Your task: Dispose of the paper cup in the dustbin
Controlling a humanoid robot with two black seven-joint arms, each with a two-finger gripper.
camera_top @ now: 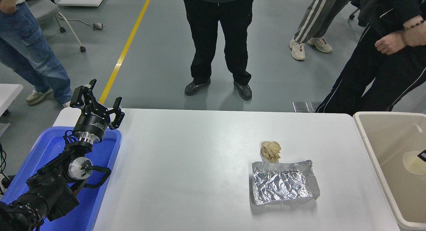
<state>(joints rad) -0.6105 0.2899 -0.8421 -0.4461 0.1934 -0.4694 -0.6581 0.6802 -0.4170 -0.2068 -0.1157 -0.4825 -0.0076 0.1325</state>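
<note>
The dustbin [382,114] is a large beige bin that stands against the table's right end, cut off by the picture's edge. Inside it, at the right edge, is a pale cream round shape, the paper cup [413,163], seen from above and partly cut off. A small black piece [422,155], likely part of my right gripper, touches the cup's top edge. I cannot tell whether the cup is held or lies in the bin. My left gripper [103,94] is open and empty, parked over the blue tub at the lower left.
A crumpled tan paper ball [271,151] and a crumpled foil tray [284,182] lie on the white table [186,164], right of its middle. A blue tub [53,147] sits at the table's left end. Several people stand on the far side.
</note>
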